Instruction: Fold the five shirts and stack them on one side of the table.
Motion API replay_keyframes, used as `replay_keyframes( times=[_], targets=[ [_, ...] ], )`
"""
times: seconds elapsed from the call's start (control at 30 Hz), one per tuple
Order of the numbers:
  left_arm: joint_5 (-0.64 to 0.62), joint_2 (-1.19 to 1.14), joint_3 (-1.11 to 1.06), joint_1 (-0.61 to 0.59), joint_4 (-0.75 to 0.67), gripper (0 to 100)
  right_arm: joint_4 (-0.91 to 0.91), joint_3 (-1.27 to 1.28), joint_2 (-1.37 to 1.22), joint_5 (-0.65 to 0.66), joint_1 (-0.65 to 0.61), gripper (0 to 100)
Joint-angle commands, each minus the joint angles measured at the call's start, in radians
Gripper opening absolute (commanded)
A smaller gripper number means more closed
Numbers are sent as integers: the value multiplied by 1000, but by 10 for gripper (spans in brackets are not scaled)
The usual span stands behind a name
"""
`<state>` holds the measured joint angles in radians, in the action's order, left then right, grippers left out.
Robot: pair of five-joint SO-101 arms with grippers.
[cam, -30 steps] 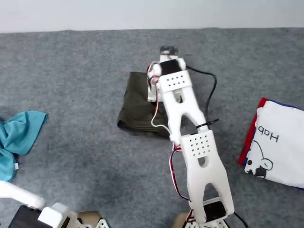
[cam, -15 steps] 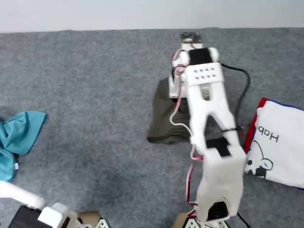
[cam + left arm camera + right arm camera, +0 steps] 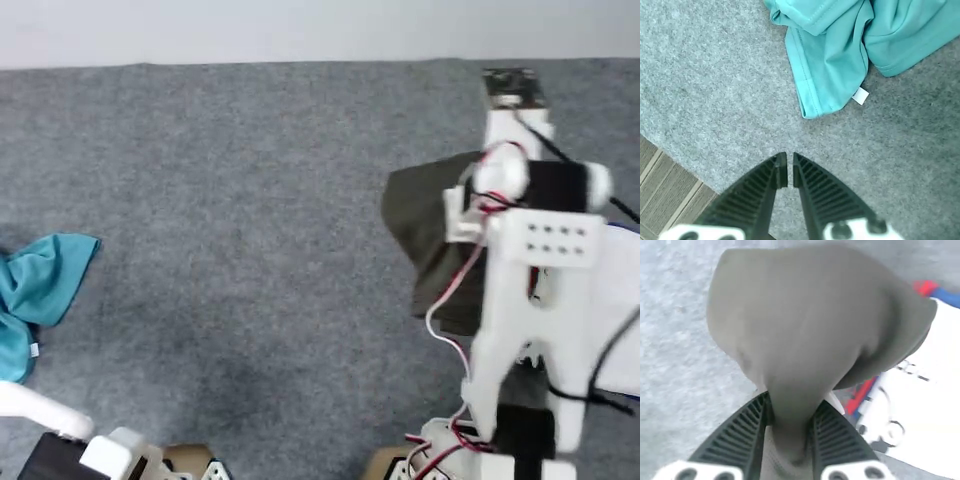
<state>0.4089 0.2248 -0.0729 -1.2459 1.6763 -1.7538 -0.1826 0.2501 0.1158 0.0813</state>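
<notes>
A: Shirt count?
B: One olive shirt (image 3: 425, 225), one teal shirt (image 3: 835, 60), one white shirt (image 3: 925, 405) stacked on a blue and a red one.
A: Arms?
B: Right gripper (image 3: 792, 402) clamps olive, overlapping white's edge. Left gripper (image 3: 788, 162) nearly closed, empty; it and teal well apart from white.

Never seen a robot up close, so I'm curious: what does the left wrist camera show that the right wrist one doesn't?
Left wrist view: a crumpled teal shirt lying on the table, and the left end effector shut on nothing. Right wrist view: a dark olive shirt pinched in the right end effector, near a folded white printed shirt. Both: the grey table covering.
</notes>
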Motion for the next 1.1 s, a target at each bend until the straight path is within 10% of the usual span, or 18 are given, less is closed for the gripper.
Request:
replay_keyframes(
  times=[0.0, 0.63, 1.07],
  targets=[
    [5, 31, 2, 9, -15, 33, -42, -8, 91, 60, 97, 8],
    [6, 29, 2, 11, -44, 33, -42, -5, 110, 265, 460, 8],
    [8, 31, 2, 11, -43, 33, -41, 69, 120, 282, 456, 8]
  ],
)
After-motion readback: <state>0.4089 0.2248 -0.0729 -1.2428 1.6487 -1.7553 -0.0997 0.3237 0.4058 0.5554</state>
